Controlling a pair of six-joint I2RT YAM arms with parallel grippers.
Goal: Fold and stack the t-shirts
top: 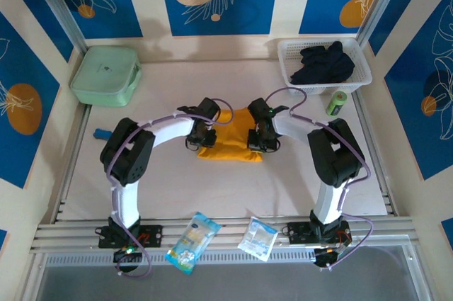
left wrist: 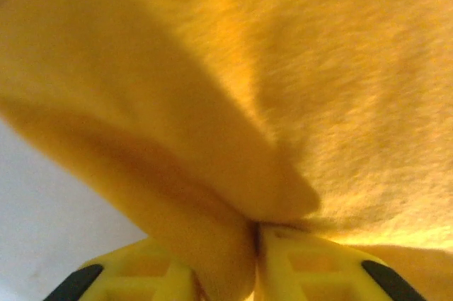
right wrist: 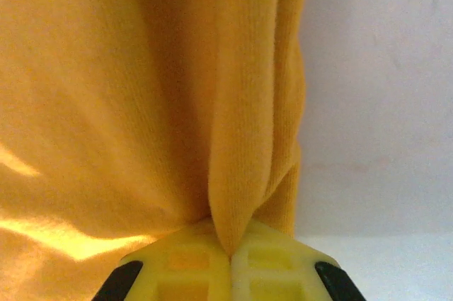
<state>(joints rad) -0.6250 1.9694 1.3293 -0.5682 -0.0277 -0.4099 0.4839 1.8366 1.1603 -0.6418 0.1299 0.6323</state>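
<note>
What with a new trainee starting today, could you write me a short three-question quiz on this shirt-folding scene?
1. True or false: the left end effector and the right end effector are each shut on the orange t-shirt.
2. What lies in the white basket? A) dark clothes B) a green bottle C) snack packets
3. Fill in: the mint-green case sits at the far ____ corner of the table.
Key: 1 true; 2 A; 3 left.
</note>
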